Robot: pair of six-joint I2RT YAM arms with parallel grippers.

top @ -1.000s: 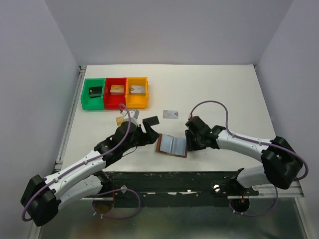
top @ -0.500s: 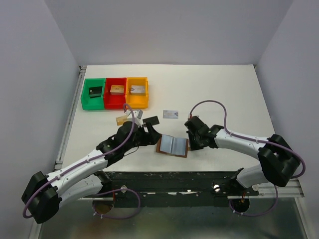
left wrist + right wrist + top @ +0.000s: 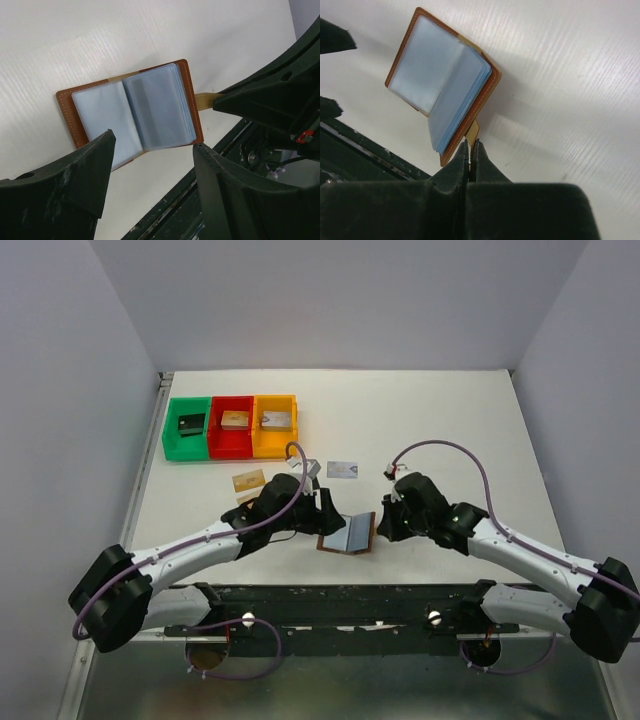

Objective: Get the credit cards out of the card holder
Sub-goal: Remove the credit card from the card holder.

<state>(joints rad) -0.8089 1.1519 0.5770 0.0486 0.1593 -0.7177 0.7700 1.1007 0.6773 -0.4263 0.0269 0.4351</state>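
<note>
Right claw low, outstretched, pinching card holder

Materials and finish, quick pass
card holder: tan-brown leather shell, matt, pale stitching along the edge; inner sleeves thin bluish plastic, smooth with a slight sheen. bench: white, matt, finely ribbed. left gripper jaws: dark matt plastic, scuffed. bins: smooth coloured plastic.

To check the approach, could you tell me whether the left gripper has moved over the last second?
Yes. The left gripper has shifted right and lower in the overhead view, away from the orange bin, and now reaches the wallet's left edge.
</note>
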